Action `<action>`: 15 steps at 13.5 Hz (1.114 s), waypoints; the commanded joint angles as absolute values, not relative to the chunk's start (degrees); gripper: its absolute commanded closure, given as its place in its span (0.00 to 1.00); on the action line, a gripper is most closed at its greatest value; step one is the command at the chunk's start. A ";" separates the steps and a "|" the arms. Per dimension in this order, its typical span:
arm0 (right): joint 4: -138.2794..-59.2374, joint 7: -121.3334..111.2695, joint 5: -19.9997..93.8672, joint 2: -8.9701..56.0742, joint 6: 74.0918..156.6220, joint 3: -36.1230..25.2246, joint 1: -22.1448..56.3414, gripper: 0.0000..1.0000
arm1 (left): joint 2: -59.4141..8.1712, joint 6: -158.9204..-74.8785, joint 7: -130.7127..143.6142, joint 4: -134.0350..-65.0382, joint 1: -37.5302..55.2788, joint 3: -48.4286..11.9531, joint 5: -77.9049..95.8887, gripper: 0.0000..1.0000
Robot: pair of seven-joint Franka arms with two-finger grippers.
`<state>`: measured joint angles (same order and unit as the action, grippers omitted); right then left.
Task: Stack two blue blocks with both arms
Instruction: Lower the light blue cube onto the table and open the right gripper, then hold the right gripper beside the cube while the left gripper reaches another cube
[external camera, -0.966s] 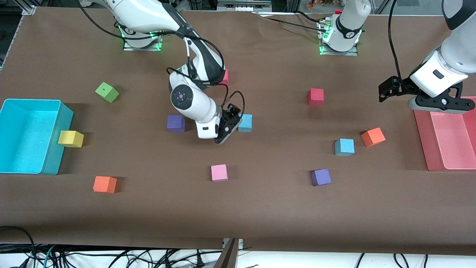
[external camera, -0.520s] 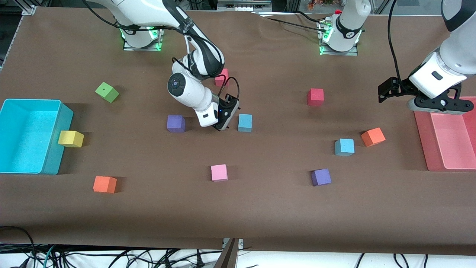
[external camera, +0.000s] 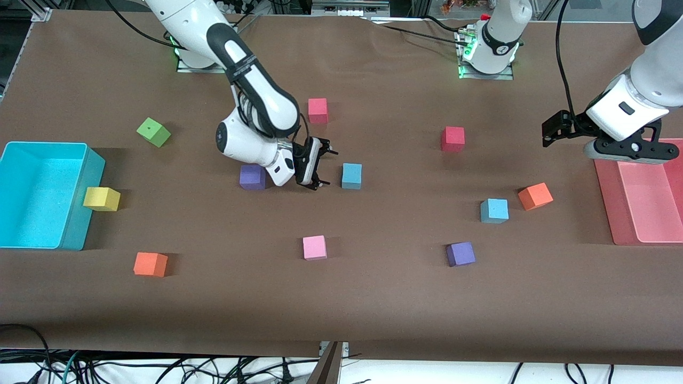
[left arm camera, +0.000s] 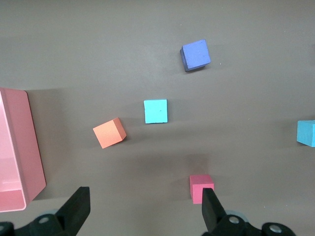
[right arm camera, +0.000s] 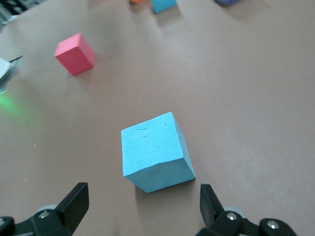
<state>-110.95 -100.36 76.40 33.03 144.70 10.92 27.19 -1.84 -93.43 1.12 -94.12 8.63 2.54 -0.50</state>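
No writing is readable. The right pincer [external camera: 323, 168], spread, sits just beside a light sky-blue foam cube [external camera: 351, 176] on the brown table [external camera: 373, 298]; the left pincer [external camera: 555, 129], spread, waits near the pink tray [external camera: 640, 202].

Right pincer [external camera: 321, 169] low, tilted, fingers spread, left pincer [external camera: 549, 136] raised, open

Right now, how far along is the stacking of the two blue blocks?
Nothing is stacked yet: both blue blocks sit apart on the table. In hand: the right gripper, jaws open, is low beside the first block, not gripping it. The left gripper waits open near the pink tray. Grasping, lifting and stacking remain.
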 commanded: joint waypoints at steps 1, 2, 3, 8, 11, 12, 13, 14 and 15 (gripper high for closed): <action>-111.18 -109.14 81.11 33.66 142.56 12.30 24.96 0.00 | -2.46 -92.29 1.85 -92.55 8.79 2.37 -1.67 0.00; -111.09 -110.64 81.73 34.36 142.56 12.30 24.87 0.00 | -2.46 -92.29 1.85 -92.55 8.79 2.37 -1.76 0.00; -111.01 -110.92 82.09 34.45 142.56 12.30 24.87 0.00 | -2.46 -92.37 1.85 -92.55 8.79 2.29 -1.84 0.00; -110.39 -114.16 83.14 36.90 142.30 12.48 24.17 0.00 | -2.46 -92.37 1.85 -92.55 8.79 2.29 -1.93 0.00; -108.72 -117.41 87.09 38.40 139.31 12.48 24.08 0.00 | -2.55 -92.46 1.76 -92.55 8.88 2.37 -1.93 0.00; -108.11 -118.64 87.88 38.76 139.13 12.48 24.08 0.00 | -2.46 -92.63 1.84 -92.55 8.79 2.37 -1.93 0.00; -108.02 -119.52 87.89 39.28 139.04 12.48 24.00 0.00 | -2.55 -92.64 1.85 -92.55 8.79 2.37 -1.93 0.00; -107.93 -119.79 88.24 39.72 139.04 12.48 23.91 0.00 | -2.55 -92.81 1.76 -92.55 8.70 2.46 -1.93 0.00; -107.41 -119.79 88.68 39.81 139.04 12.48 23.91 0.00 | -2.64 -92.90 1.06 -92.72 8.61 2.46 -2.02 0.00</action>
